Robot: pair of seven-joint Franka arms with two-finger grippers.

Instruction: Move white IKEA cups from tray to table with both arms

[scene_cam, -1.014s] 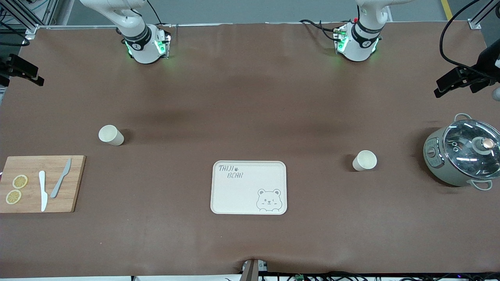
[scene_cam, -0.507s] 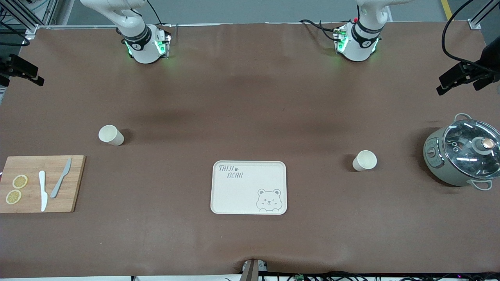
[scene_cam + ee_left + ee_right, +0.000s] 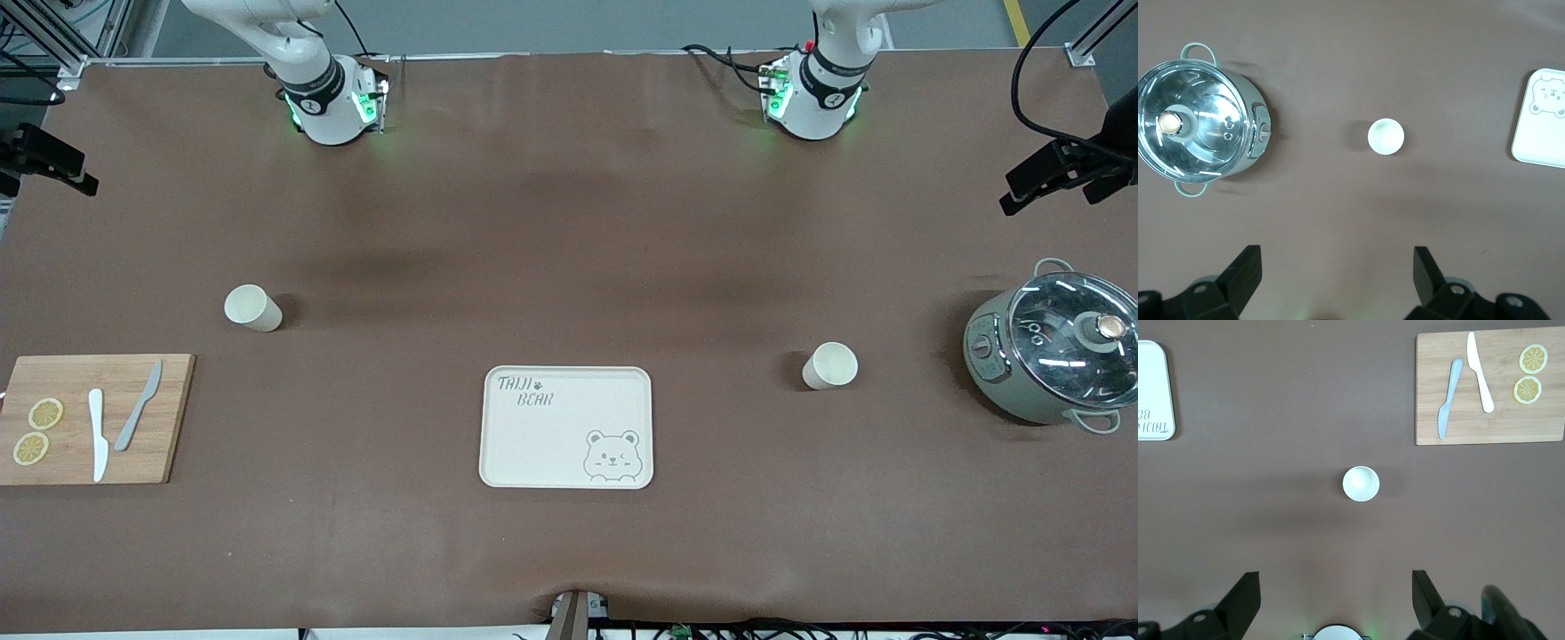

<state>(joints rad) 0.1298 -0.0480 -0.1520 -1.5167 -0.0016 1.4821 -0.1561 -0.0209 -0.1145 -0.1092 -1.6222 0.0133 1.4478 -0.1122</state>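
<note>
Two white cups stand upright on the brown table. One cup (image 3: 253, 308) is toward the right arm's end and shows in the right wrist view (image 3: 1361, 483). The other cup (image 3: 830, 365) is toward the left arm's end and shows in the left wrist view (image 3: 1385, 136). My left gripper (image 3: 1338, 267) is open and empty, high over the bare table between its base (image 3: 813, 89) and that cup. My right gripper (image 3: 1336, 590) is open and empty, high over the table between its base (image 3: 329, 98) and its cup. Both grippers show at the edges of the front view.
A bear-printed tray (image 3: 533, 444) lies mid-table, nearer the front camera than both cups. A grey-green pot with a glass lid (image 3: 1053, 347) stands at the left arm's end. A wooden board (image 3: 169, 444) with two knives and lemon slices lies at the right arm's end.
The cups, tray, pot and board have not moved. My left gripper has barely moved.
</note>
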